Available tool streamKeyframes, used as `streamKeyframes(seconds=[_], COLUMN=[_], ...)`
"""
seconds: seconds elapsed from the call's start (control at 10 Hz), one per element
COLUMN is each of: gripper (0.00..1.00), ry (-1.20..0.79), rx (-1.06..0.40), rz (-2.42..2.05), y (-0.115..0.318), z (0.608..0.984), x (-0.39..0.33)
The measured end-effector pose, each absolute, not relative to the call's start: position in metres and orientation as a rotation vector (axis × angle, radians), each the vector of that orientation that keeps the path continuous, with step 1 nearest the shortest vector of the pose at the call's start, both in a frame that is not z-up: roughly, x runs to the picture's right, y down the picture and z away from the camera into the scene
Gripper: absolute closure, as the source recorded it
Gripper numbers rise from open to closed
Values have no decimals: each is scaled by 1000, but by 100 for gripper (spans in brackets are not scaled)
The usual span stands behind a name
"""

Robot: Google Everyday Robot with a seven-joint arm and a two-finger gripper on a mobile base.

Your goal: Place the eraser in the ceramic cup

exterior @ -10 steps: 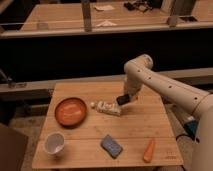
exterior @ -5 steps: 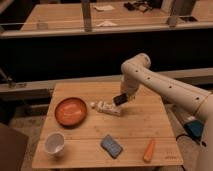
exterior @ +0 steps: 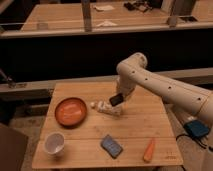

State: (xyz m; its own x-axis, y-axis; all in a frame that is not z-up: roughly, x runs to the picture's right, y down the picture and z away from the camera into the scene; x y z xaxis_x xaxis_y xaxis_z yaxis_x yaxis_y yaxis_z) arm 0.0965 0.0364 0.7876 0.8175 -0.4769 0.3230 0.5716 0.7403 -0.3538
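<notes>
The black eraser (exterior: 116, 99) is held in my gripper (exterior: 117, 100), well above the wooden table and over the right end of the white printed tube (exterior: 106, 107). The gripper hangs from my white arm (exterior: 150, 82), which reaches in from the right. The white ceramic cup (exterior: 54, 143) stands upright at the table's front left corner, well away from the gripper, to its lower left.
An orange plate (exterior: 70, 111) lies at the left of the table (exterior: 135, 125), behind the cup. A blue-grey block (exterior: 112, 146) lies at the front middle, and an orange carrot (exterior: 149, 150) to its right. A dark counter runs behind the table.
My arm and gripper have shifted slightly to the left with the eraser, toward the tube. The things on the table have not moved.
</notes>
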Motion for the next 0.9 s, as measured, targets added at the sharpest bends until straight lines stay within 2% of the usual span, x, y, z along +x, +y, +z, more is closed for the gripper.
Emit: streamKeyframes(seconds=[0.9], gripper=[99], ry=[-266], rx=[-439], rz=[-666], y=[43], z=[768], x=[51])
